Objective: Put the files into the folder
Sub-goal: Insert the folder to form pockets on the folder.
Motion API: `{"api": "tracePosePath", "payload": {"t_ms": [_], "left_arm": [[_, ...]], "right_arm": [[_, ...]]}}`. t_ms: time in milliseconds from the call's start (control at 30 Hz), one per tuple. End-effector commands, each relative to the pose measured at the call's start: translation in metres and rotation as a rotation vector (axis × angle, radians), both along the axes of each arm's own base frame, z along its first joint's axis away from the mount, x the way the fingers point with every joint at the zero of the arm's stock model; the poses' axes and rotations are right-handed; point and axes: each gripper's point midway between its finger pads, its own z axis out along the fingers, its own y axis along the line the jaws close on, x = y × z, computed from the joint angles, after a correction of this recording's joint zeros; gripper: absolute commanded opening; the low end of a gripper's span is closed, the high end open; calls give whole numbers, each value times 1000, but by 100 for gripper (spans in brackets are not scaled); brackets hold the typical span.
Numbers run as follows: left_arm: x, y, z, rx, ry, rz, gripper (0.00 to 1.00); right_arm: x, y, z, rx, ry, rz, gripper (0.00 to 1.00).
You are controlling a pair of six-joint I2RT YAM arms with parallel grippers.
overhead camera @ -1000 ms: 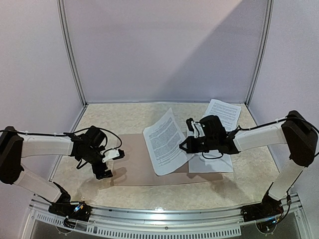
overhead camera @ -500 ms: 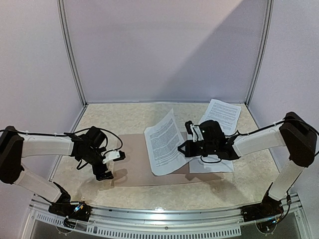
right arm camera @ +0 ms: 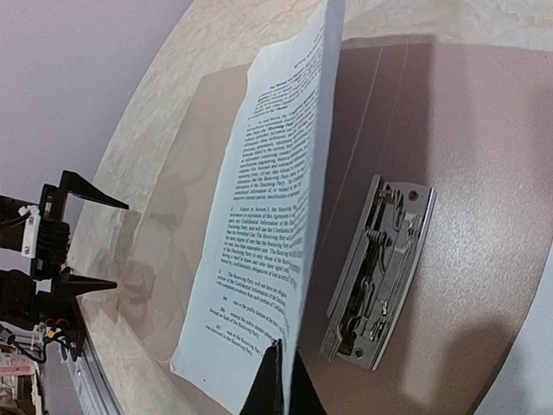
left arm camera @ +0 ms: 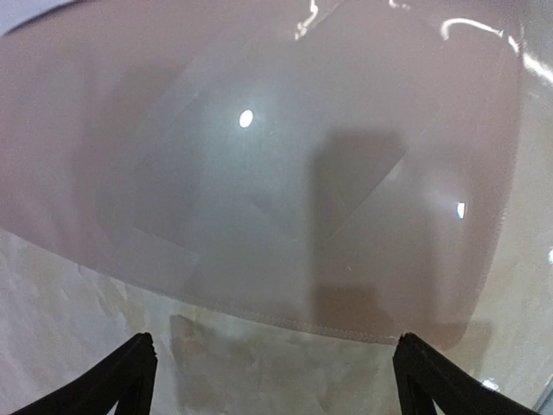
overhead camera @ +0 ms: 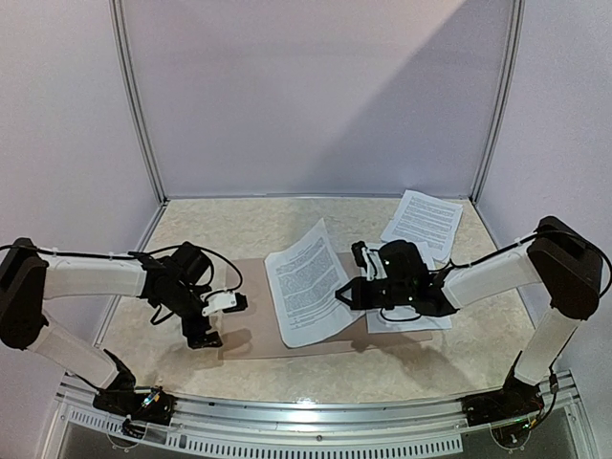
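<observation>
The folder (overhead camera: 251,287) lies open and flat on the table, tan-brown with a glossy clear sheet (left arm camera: 259,173) and a metal clip (right arm camera: 380,268) inside. My right gripper (overhead camera: 346,292) is shut on the right edge of one printed sheet of the files (overhead camera: 304,282), which it holds tilted over the folder's middle. In the right wrist view that sheet (right arm camera: 268,199) stands on edge, pinched at my right gripper (right arm camera: 282,380). My left gripper (overhead camera: 218,320) hovers open over the folder's near left edge, nothing between its fingers (left arm camera: 112,380).
A second sheet (overhead camera: 430,317) lies under the right arm, partly hidden. A third sheet (overhead camera: 424,218) lies at the back right. White walls with metal posts (overhead camera: 134,105) close in the marbled table (overhead camera: 220,225) on three sides.
My right gripper has carried the sheet leftward over the folder. The left gripper has shifted a little to the right and stayed open.
</observation>
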Motion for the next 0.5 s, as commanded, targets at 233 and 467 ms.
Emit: {"api": "tracePosePath", "payload": {"t_ms": [233,467], "left_arm": [[25,-73,32,-41,-106,-282,96],[6,-78,-15,44,-33,-510,100]], "right_arm": [[23,-30,42,-170,-187,-105,0],[15,-41,34,-190,-163,-116,0]]}}
